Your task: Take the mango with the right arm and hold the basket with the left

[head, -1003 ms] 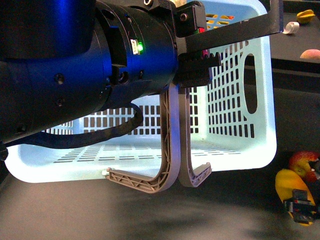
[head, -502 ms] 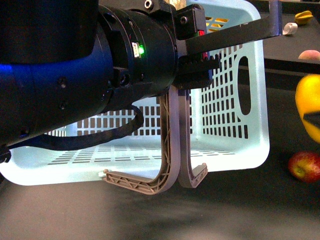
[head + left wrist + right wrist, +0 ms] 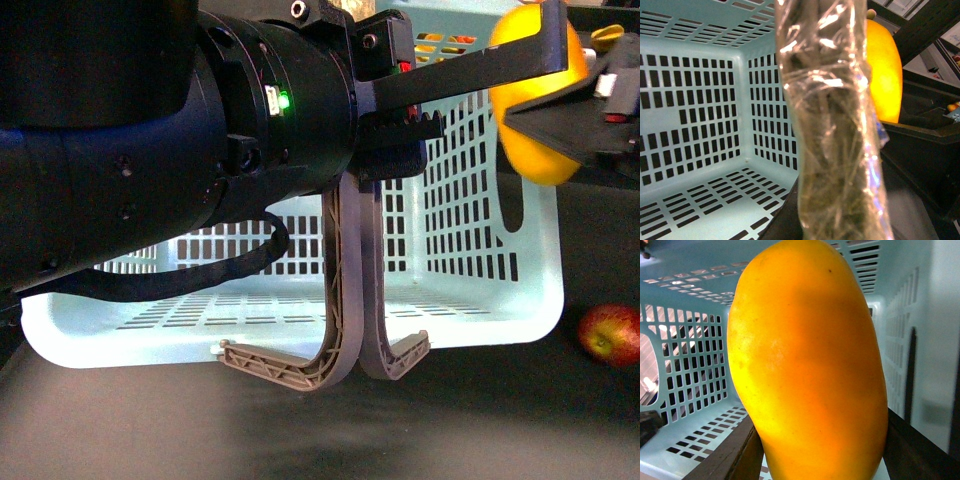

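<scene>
The light turquoise basket [image 3: 470, 250] fills the front view, its two grey-brown ribbed handles [image 3: 345, 300] hanging together at the front. My bulky black left arm [image 3: 150, 150], green light on, has its gripper [image 3: 400, 110] shut on the handles' top. In the left wrist view a shiny film-covered bar [image 3: 832, 130] blocks the middle, with the basket's inside [image 3: 700, 100] behind. My right gripper [image 3: 575, 115] is shut on the yellow-orange mango [image 3: 530, 120] and holds it high at the basket's right rim. The mango [image 3: 810, 365] fills the right wrist view between dark fingers [image 3: 732, 457].
A round red-yellow apple [image 3: 610, 333] lies on the dark table right of the basket. A small yellow object [image 3: 610, 33] sits far back right. Orange-yellow things [image 3: 440, 42] show through the basket's far wall. The left arm hides the view's left half.
My right gripper has lifted the mango from the table at the lower right up to the basket's upper right rim. The apple stays on the table. The basket shifted slightly.
</scene>
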Action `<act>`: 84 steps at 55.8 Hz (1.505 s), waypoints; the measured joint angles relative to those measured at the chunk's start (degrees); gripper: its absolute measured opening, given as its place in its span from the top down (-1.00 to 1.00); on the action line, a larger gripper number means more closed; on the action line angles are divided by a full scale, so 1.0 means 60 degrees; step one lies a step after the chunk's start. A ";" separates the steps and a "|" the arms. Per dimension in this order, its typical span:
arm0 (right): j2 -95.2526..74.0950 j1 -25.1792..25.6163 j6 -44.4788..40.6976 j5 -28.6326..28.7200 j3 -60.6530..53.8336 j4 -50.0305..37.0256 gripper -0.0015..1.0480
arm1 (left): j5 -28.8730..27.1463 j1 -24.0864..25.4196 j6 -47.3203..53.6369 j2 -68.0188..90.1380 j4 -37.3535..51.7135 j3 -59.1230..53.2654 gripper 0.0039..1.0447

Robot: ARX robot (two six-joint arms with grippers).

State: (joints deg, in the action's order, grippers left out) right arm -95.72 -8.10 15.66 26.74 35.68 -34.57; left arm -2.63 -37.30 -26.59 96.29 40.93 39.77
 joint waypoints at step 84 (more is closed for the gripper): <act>0.8222 0.0714 -0.0616 -0.4273 -0.3362 0.3763 -0.85 | 0.0004 0.0000 -0.0033 0.0022 0.0000 0.0011 0.91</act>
State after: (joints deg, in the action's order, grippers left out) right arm -46.39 -3.81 11.97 1.10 15.51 -11.99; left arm -2.61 -37.30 -26.79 96.42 40.93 39.83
